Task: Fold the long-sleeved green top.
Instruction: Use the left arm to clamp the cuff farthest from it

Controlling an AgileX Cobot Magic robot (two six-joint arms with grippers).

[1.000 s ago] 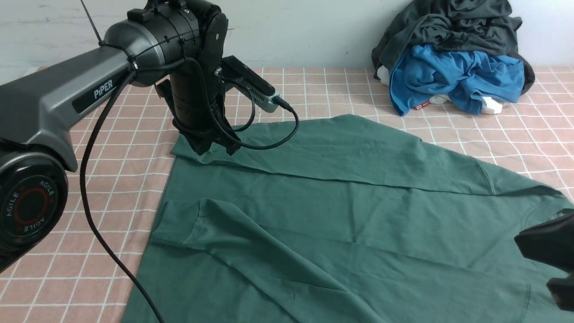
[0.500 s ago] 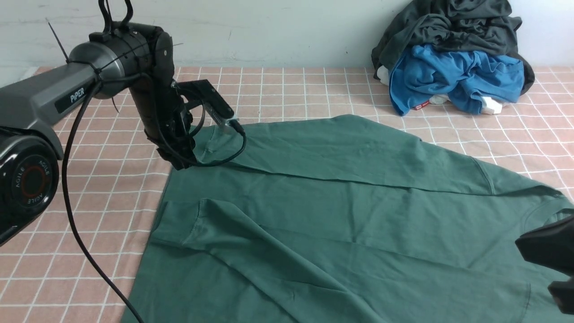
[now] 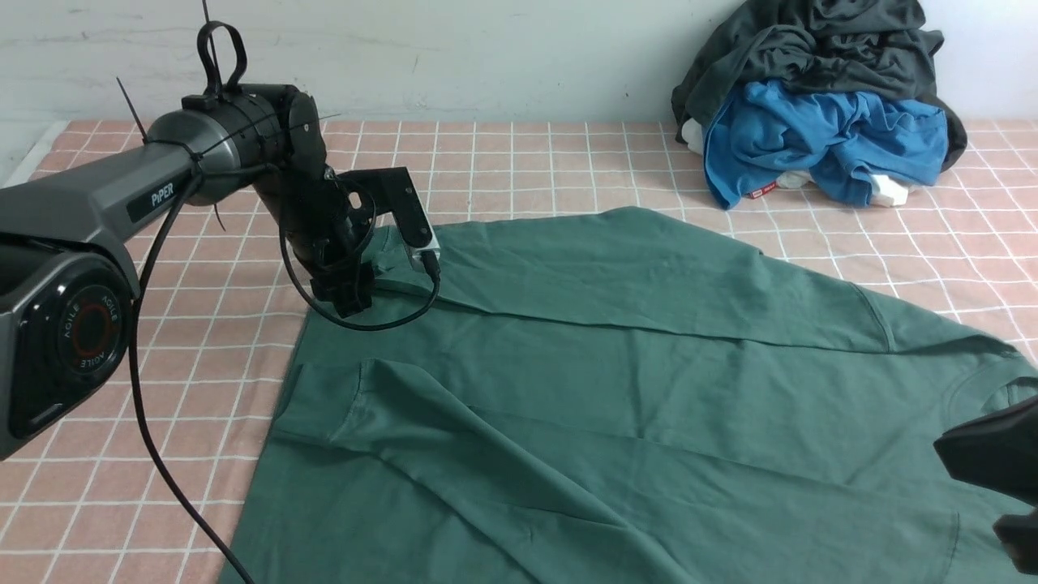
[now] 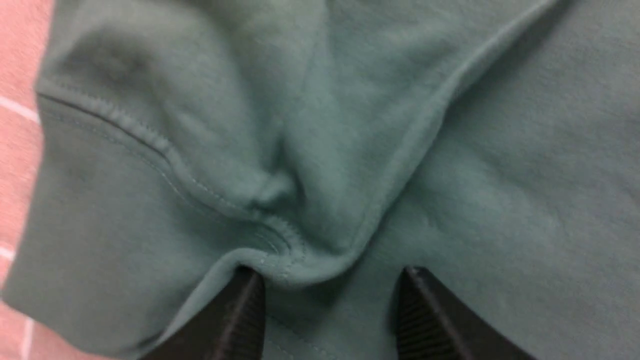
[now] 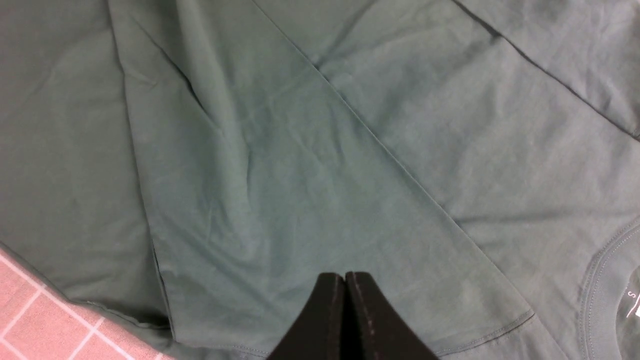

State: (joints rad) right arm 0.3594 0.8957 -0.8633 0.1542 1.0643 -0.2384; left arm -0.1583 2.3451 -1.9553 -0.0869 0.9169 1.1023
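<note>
- Since the earlier frame the left claw (image 3: 350, 302) has opened and come down over the far-left corner of the green long-sleeved top (image 3: 616, 381). Its arm has swung lower and away from the middle of the bench (image 3: 519, 162).
- Nearest, at the robot's right, the right claw (image 5: 345, 280) is clenched on nothing and hovers over the cloth beside the ribbed collar (image 5: 600, 295).
- Across the near half of the top a sleeve lies slanted over the body with loose creases. The near side itself does not look folded in yet.
- Farther on, the far side is turned inward over the body, leaving one long straight fold edge (image 3: 616, 324) that runs from hem end to shoulder.
- At that fold's left end the left claw is open, jaws apart just over a puckered pinch of hem, and it grips nothing.
- My reading: one side fold is laid down. The near side fold and the hem-to-collar folds are left to do.
- Against the wall, well apart, a bright blue garment (image 3: 819, 138) sits heaped under a dark charcoal-grey garment (image 3: 811, 40).
</note>
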